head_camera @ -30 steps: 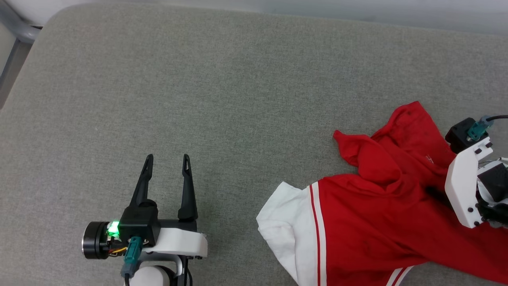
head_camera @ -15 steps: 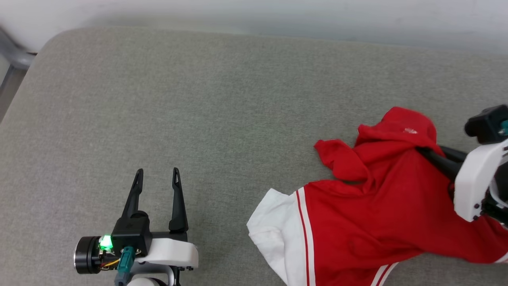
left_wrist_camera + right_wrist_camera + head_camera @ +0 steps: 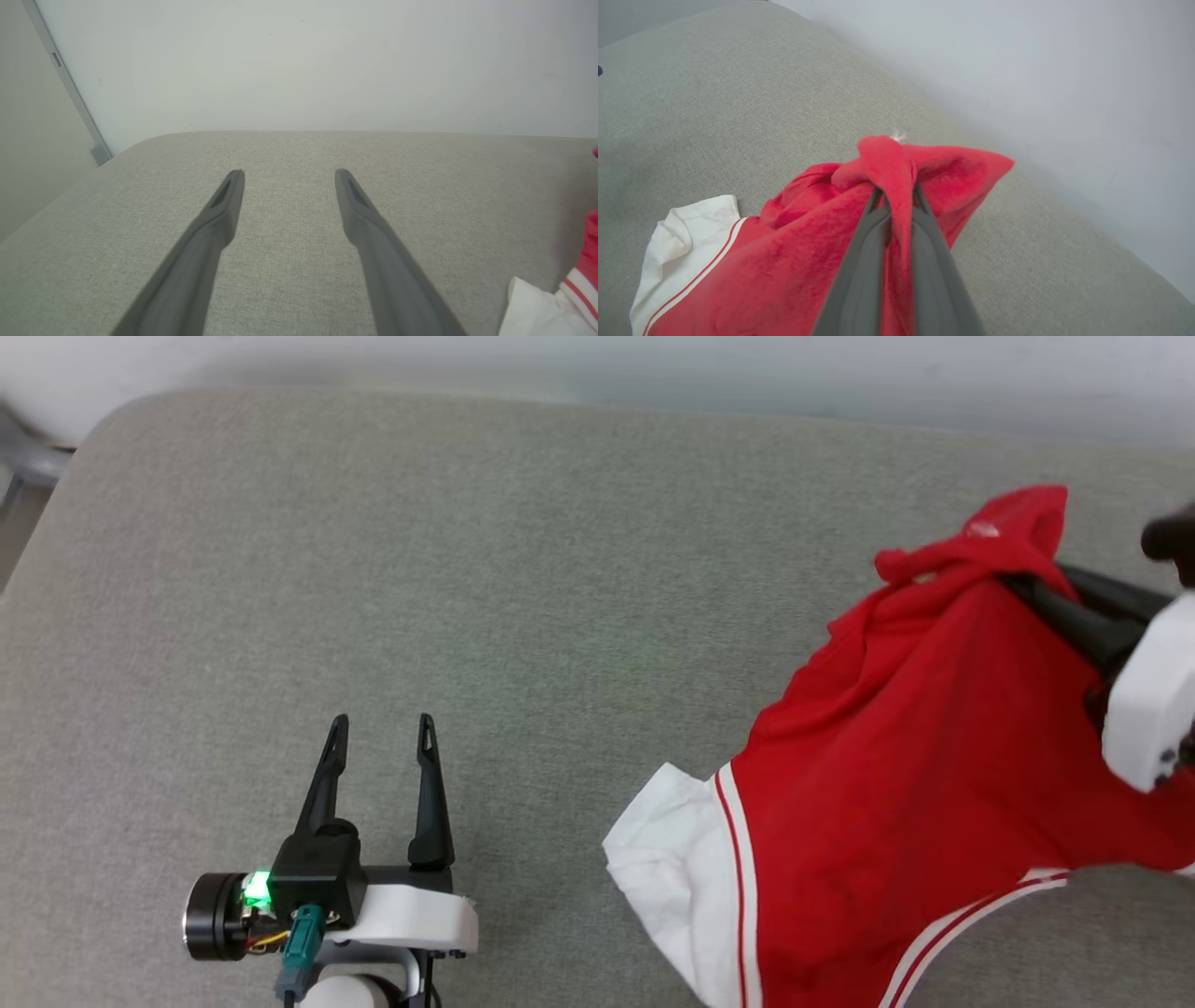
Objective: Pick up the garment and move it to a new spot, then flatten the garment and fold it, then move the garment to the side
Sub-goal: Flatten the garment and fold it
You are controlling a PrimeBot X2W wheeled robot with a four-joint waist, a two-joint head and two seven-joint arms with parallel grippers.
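Right gripper (image 3: 896,195) pinched on a fold of the red jersey (image 3: 896,784), bunched up at right; white edge on the grey pad (image 3: 467,569). Left gripper (image 3: 381,733) spread, empty, near left.

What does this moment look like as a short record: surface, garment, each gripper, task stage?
surface: grey fabric-covered surface, pale wall behind it
garment: red jersey with a white striped side panel, bunched, on the robot's right; one end raised, white panel low on the surface
right gripper: shut on a pinch of the red cloth
left gripper: open, holding nothing, apart from the jersey
task stage: pick-up under way; not yet flattened or folded
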